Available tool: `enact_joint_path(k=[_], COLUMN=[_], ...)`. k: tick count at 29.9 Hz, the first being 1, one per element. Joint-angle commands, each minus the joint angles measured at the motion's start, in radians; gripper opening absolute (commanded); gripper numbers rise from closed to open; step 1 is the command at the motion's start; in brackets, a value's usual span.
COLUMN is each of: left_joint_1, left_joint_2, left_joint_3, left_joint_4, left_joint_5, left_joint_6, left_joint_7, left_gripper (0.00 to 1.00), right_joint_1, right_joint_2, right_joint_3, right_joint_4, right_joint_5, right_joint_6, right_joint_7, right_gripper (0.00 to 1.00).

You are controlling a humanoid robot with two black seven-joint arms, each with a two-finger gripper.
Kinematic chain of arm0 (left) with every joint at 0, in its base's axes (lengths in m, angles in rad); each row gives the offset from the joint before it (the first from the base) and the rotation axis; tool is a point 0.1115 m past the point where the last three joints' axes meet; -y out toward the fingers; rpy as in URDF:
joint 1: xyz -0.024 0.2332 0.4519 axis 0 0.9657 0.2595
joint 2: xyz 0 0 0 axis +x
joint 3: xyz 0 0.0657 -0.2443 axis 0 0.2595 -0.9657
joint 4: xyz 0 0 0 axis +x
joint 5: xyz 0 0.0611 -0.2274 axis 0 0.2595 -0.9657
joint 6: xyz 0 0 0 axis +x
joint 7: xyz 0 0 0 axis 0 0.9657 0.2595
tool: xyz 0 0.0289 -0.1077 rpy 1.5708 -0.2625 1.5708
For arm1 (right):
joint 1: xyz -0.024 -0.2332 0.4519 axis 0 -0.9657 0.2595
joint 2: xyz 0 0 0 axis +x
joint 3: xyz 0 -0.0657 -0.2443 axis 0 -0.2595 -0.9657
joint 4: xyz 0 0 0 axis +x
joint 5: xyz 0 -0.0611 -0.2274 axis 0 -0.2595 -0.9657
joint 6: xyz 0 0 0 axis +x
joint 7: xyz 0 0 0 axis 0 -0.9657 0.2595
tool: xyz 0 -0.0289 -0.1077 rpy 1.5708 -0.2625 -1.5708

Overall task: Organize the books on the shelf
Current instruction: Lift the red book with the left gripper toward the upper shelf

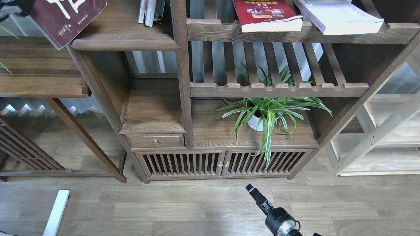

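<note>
While the right gripper [250, 189] hangs low over the wood floor [183, 209], dark and seen end-on, its fingers can't be told apart, so open or closed is unclear. It holds nothing visible, well apart from the shelf [179, 82]. Left gripper [16, 8]: only a blurry dark shape at top-left corner, right at the maroon book [67, 19]; can't tell whether it's clamped on the book or not. Maroon book is tilted, white characters on cover, overhanging the left end of the upper solid board [124, 39]. Red book [267, 14] lies flat on the top slatted rack [295, 31], yellow title, photos. Thick white book [339, 18] just beside it to the right, also flat, corner poking past the rack edge. A few thin books [150, 11] stand upright on the solid board. Lower down: spider plant [269, 113] in white pot on the board under the second slatted rack. Brass-knobbed drawer [156, 141], slatted doors [223, 163] below. Pale rack [377, 137] at right, dark table [39, 72] at left.
</note>
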Motion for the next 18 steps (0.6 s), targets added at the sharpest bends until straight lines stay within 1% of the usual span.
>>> enact_joint_path(k=[1,3,8,12,18], left_joint_1=[-0.087,-0.129,-0.233,-0.291,-0.383], left_joint_2=[0.000,0.000,-0.001,-0.001,-0.016], left_joint_3=[0.097,0.140,0.235,0.285,0.361], left_joint_4=[0.023,0.041,0.101,0.136,0.219], left_joint_5=[0.005,0.005,0.008,0.011,0.026], left_joint_6=[0.091,0.128,0.162,0.204,0.211], left_joint_7=[0.000,0.000,0.000,0.000,0.000], left_gripper=[0.04,0.04,0.04,0.04,0.04], right_joint_1=[-0.005,-0.013,-0.020,-0.028,-0.048], right_joint_2=[0.000,0.000,0.000,0.000,0.000], right_joint_3=[-0.001,0.001,0.001,0.001,0.001], right_joint_4=[0.000,0.000,0.000,0.001,0.015], right_joint_5=[0.000,0.000,0.000,0.000,0.000], right_joint_6=[0.000,0.000,0.000,0.000,0.000], right_joint_7=[0.000,0.000,0.000,0.000,0.000], right_gripper=[0.99,0.99,0.99,0.99,0.99])
